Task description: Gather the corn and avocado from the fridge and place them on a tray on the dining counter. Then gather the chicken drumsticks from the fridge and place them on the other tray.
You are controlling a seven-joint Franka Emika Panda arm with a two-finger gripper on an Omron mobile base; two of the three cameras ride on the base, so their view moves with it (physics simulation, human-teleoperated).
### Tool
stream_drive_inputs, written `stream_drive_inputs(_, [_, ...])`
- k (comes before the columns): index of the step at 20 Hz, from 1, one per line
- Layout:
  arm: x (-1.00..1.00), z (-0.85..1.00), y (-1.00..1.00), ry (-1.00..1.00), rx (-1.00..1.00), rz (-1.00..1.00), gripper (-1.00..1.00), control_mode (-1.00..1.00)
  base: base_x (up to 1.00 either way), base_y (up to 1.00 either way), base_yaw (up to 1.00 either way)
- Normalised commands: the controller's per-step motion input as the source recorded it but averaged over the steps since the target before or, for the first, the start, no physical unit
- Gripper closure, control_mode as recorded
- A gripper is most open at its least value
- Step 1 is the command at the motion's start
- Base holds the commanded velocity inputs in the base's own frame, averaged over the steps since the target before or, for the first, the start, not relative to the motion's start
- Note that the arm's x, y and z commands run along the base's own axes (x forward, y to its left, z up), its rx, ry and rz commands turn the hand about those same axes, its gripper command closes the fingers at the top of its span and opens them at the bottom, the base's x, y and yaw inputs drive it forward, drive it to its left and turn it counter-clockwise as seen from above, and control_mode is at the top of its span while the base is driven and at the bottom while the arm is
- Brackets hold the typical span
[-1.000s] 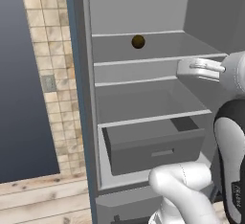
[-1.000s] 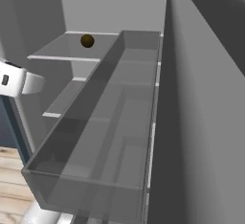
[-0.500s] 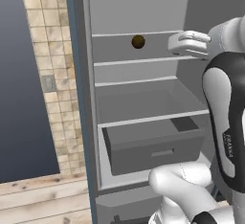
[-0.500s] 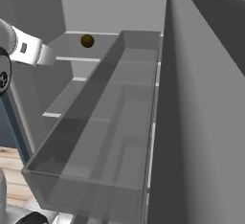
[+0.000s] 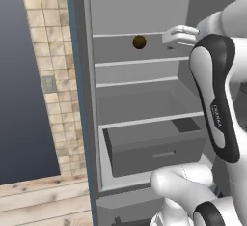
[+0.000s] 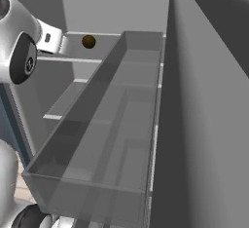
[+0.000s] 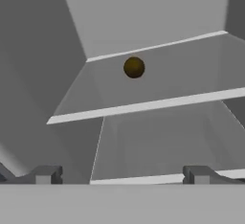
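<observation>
A small round dark olive-brown avocado (image 5: 139,42) sits alone on the upper fridge shelf (image 5: 135,62), near its back; it also shows as the avocado (image 6: 88,41) (image 7: 134,67). My gripper (image 5: 168,38) hovers at the height of that shelf, just right of the avocado and apart from it, pointing into the fridge. From the right side the gripper (image 6: 63,45) is left of the avocado. In the hand view the gripper (image 7: 122,175) is open, its fingertips (image 7: 45,174) wide apart with nothing between them, the avocado straight ahead and above.
The fridge stands open with several bare shelves and a grey drawer (image 5: 154,148) at the bottom. A clear door bin (image 6: 107,139) runs along the right. A tiled wall (image 5: 48,75) and the fridge's side edge are to the left, wooden floor (image 5: 43,201) below.
The arm has lifted the open gripper from the level of the middle shelf up and to the left, to the upper shelf beside the avocado. The avocado has not moved.
</observation>
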Motion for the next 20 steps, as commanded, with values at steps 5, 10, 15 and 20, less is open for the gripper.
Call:
stream_drive_inputs(5, [0.66, -0.32, 0.00, 0.02, -0.01, 0.00, -1.00, -1.00, 0.00, 0.00, 0.00])
stream_drive_inputs(10, [0.62, -0.28, 0.00, 0.00, -0.04, 0.00, -1.00, -1.00, 0.00, 0.00, 0.00])
stream_drive_inputs(15, [0.81, -0.11, 0.01, 0.00, -0.03, 0.00, -1.00, -1.00, 0.00, 0.00, 0.00])
stream_drive_inputs(20, [0.88, 0.00, 0.06, 0.08, -0.01, 0.00, -1.00, -1.00, 0.00, 0.00, 0.00])
